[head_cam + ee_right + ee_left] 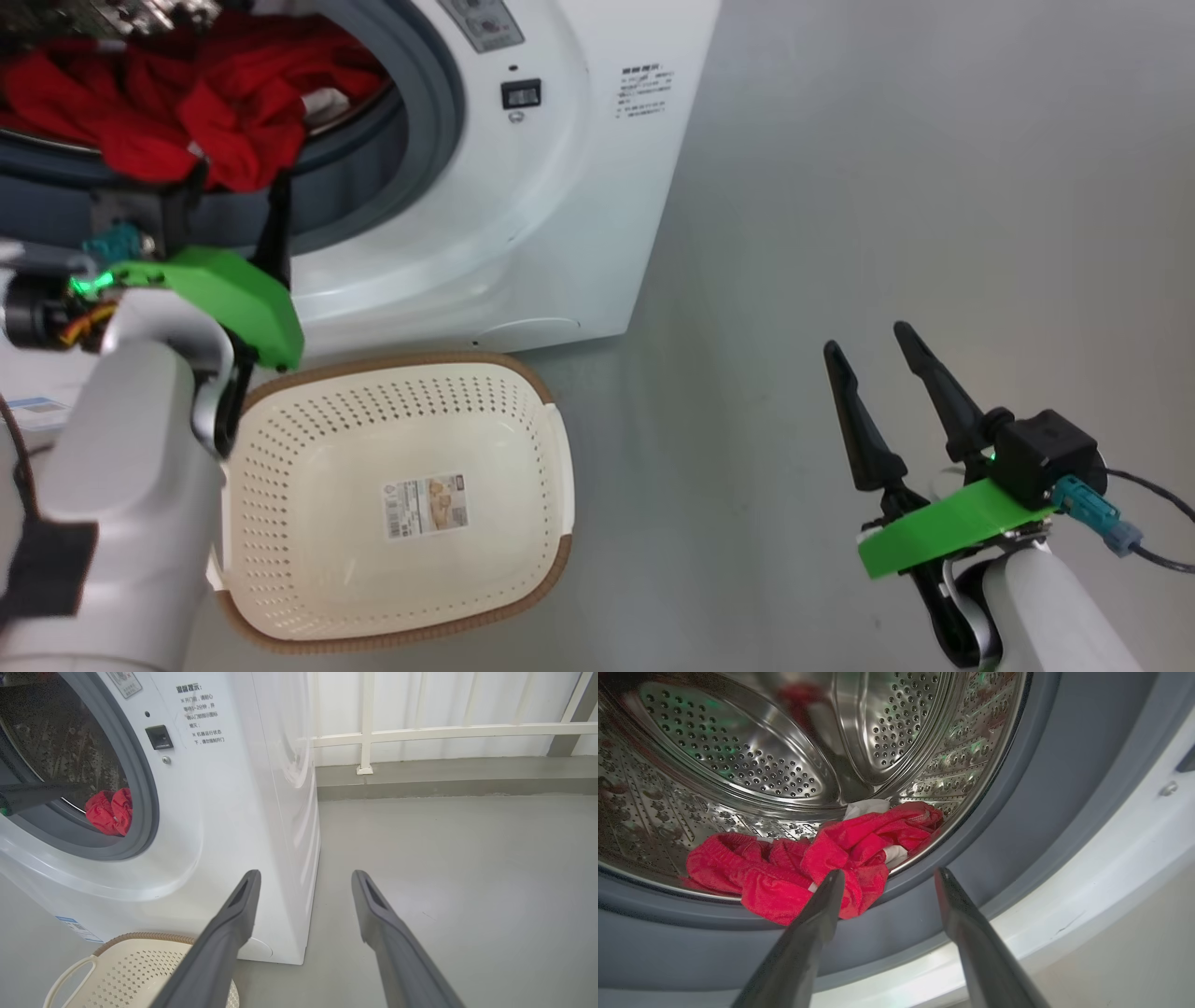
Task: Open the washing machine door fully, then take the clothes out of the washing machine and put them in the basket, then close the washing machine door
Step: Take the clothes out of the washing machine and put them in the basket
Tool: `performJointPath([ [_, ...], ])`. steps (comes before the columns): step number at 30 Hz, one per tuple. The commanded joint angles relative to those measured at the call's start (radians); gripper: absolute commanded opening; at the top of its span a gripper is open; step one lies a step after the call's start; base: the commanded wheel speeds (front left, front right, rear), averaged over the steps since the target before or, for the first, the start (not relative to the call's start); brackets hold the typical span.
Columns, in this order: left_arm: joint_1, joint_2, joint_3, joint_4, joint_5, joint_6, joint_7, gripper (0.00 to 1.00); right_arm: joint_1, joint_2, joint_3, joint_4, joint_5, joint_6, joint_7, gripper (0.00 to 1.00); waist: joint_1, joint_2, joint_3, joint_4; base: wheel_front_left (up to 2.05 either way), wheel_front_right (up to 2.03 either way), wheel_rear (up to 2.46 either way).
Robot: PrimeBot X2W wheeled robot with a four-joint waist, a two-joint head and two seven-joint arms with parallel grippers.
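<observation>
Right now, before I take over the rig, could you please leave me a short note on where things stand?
Left pincer: open, empty, at the mouth of the drum, tips close to the clothes.
Right pincer: open, empty, above the floor right of the washing machine.
The clothes lie in a red heap at the drum's front lip; the basket is empty, on the floor before the machine.
Done: machine stands open.
Left: grasp clothes, drop them in basket, close the door.
</observation>
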Motion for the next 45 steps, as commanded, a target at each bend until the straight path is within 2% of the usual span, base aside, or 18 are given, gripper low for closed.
performJointPath([
  [1,-0.069,0.044,0.016,0.027,0.018,0.013,0.002,1.00,-0.033,0.002,0.033,-0.026,0.012,0.006,-0.008,1.00,-0.0001,0.0000,0.031,-0.021,0.00,0.00,0.00],
  [10,-0.241,0.094,0.002,0.217,0.034,0.020,0.008,1.00,-0.082,0.002,0.054,-0.043,0.033,0.006,-0.008,1.00,-0.0001,0.0000,0.108,-0.059,0.00,0.00,0.00],
  [17,-0.339,0.129,-0.003,0.311,0.028,0.005,-0.011,1.00,-0.107,0.002,0.074,-0.054,0.043,0.006,-0.008,1.00,-0.0001,0.0000,0.167,-0.087,0.00,0.00,0.00],
  [24,-0.395,0.157,0.000,0.362,0.014,0.003,-0.016,1.00,-0.123,0.002,0.081,-0.063,0.055,0.006,-0.008,1.00,-0.0001,0.0000,0.209,-0.100,0.00,0.00,0.00],
  [36,-0.430,0.157,-0.026,0.392,0.004,-0.019,-0.010,1.00,-0.134,0.002,0.083,-0.067,0.057,0.006,-0.008,1.00,-0.0001,0.0000,0.250,-0.095,0.00,0.00,0.00],
  [37,-0.433,0.158,-0.029,0.393,0.005,-0.019,-0.011,0.92,-0.135,0.002,0.083,-0.068,0.057,0.006,-0.008,1.00,-0.0001,0.0000,0.253,-0.095,0.00,0.00,0.00],
  [38,-0.436,0.158,-0.032,0.394,0.005,-0.020,-0.012,0.63,-0.137,0.002,0.083,-0.068,0.057,0.006,-0.008,1.00,-0.0001,0.0000,0.256,-0.094,0.00,0.00,0.00],
  [40,-0.440,0.159,-0.040,0.395,0.010,-0.020,-0.019,0.24,-0.140,0.002,0.083,-0.067,0.057,0.006,-0.008,1.00,-0.0001,0.0000,0.260,-0.093,0.00,0.00,0.00],
  [41,-0.442,0.159,-0.043,0.396,0.010,-0.020,-0.023,0.00,-0.141,0.002,0.083,-0.066,0.057,0.006,-0.008,1.00,-0.0001,0.0000,0.261,-0.092,0.00,0.00,0.00],
  [45,-0.439,0.152,-0.047,0.399,0.003,-0.024,-0.043,0.00,-0.142,0.002,0.079,-0.062,0.056,0.006,-0.008,1.00,-0.0001,0.0000,0.255,-0.088,0.00,0.00,0.00],
])
